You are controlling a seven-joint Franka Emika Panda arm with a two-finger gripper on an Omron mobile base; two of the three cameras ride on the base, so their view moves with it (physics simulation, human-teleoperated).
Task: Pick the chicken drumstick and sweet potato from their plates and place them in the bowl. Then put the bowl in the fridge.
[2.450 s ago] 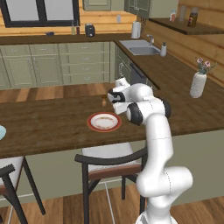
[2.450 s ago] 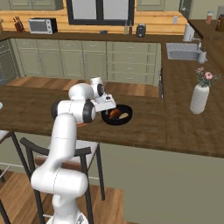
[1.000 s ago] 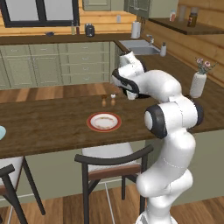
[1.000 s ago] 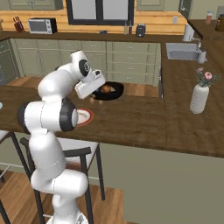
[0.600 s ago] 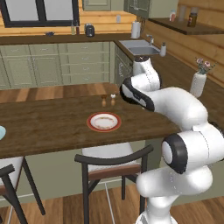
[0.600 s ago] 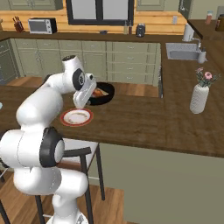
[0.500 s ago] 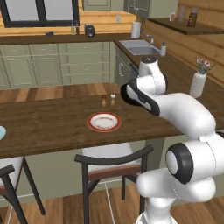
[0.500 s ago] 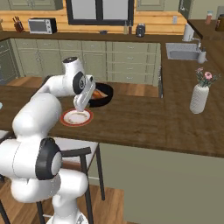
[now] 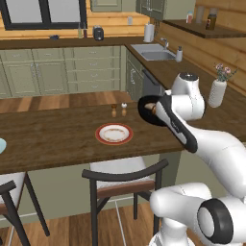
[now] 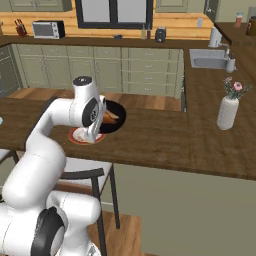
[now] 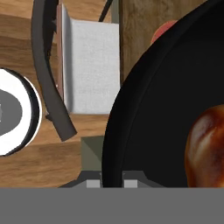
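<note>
The arm is hiding most of the black bowl (image 9: 146, 111), which the gripper (image 11: 112, 180) is pinching by its rim, lifted above the counter (image 10: 165, 140). The chicken drumstick (image 11: 206, 148) is lying inside, cut off at the frame edge. The red-rimmed plate (image 9: 114, 134) is sitting nearby, near the counter's front edge.

I can read no writing, label, brand or number anywhere here, not on the bowl (image 10: 114, 118) I carry nor on the microwave (image 10: 48, 29) behind it.
</note>
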